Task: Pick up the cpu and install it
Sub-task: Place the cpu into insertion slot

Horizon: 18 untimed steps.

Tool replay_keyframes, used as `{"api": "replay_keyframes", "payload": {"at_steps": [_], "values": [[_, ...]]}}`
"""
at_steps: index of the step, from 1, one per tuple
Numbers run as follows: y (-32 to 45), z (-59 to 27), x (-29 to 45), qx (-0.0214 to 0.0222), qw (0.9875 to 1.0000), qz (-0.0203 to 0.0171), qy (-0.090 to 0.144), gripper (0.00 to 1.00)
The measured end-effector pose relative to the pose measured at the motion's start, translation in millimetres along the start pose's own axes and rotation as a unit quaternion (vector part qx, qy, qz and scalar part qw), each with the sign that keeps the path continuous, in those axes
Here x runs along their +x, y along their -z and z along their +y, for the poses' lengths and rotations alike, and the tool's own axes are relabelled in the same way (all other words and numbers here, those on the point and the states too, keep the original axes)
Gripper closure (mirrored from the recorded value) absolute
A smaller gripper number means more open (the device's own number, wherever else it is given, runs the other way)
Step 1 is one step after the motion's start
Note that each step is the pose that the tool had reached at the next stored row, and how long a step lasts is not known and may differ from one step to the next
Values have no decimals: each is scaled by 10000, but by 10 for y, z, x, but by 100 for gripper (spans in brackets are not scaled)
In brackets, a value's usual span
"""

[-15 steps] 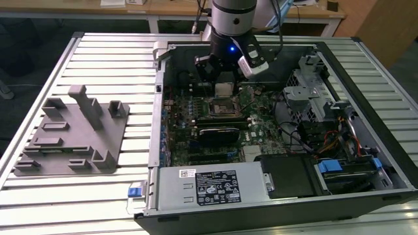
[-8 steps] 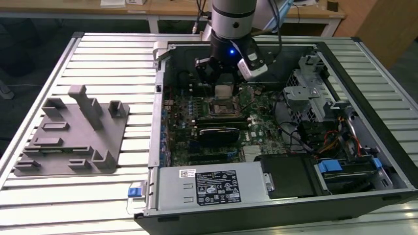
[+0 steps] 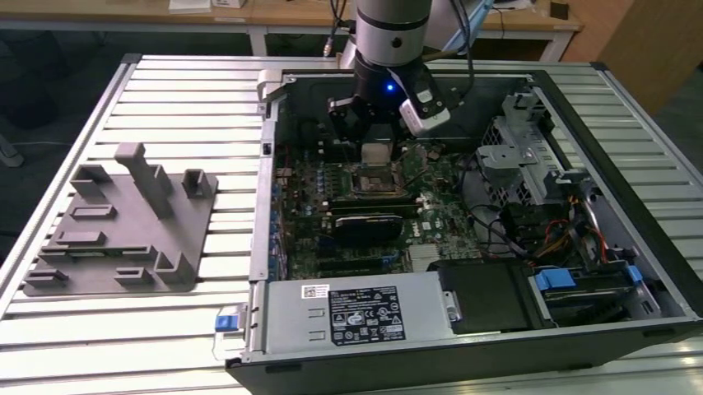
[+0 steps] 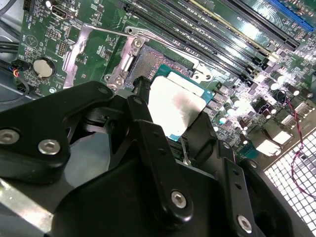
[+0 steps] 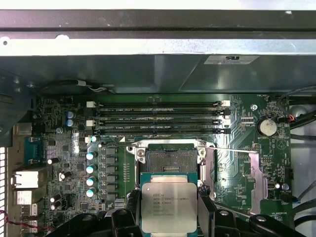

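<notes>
Grip check: pincer [image 5: 169, 210] clamped on cpu [image 5: 169, 197] side edges, over mobo [image 5: 237, 148].
Ext. view: cpu hangs at 12 o'clock of open socket [image 3: 371, 177], v. close. Prob. light, stiff, fragile underside; edges seem the right hold, top plate likely slick.

Single arm [image 3: 390, 33] drops in near-vertical at top centre of the exterior view, wrist [image 3: 379, 78] pointing straight down, small blue light [image 3: 390, 86] lit on it. The claw [image 3: 377, 150] is low, black fingers [image 5: 134, 210] clamped on two opposite edges of the cpu [image 5: 169, 206], held flat, metal plate up.
</notes>
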<state>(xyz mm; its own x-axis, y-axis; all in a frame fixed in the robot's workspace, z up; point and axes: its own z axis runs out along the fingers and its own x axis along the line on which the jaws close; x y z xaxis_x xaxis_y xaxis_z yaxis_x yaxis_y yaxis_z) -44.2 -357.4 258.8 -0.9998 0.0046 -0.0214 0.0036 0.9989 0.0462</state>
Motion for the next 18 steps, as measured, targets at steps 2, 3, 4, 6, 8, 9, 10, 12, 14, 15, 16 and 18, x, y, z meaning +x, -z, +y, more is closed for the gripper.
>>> {"api": "replay_keyframes", "payload": {"at_steps": [2, 3, 4, 6, 8, 9, 10, 12, 14, 15, 16, 18], "values": [[0, 0, 0, 0, 10000, 0, 0, 46], [-1, 0, 0, 0, 10000, 0, 0, 46], [-1, 0, 0, 0, 10000, 0, 0, 46], [-1, 0, 0, 0, 10000, 0, 0, 46], [-2, 0, 0, 0, 10000, 0, -3, 46], [-2, 0, 0, 0, 10000, -1, -23, 46], [-2, 0, 0, 1, 10000, -3, -60, 46], [-2, 0, 0, 3, 9998, -8, -174, 46], [-2, 0, 0, 6, 9995, -14, -301, 46], [-2, 0, 0, 8, 9993, -17, -373, 46], [-2, 0, 0, 9, 9990, -21, -442, 46], [-2, 0, 0, 12, 9983, -27, -587, 46]]}}
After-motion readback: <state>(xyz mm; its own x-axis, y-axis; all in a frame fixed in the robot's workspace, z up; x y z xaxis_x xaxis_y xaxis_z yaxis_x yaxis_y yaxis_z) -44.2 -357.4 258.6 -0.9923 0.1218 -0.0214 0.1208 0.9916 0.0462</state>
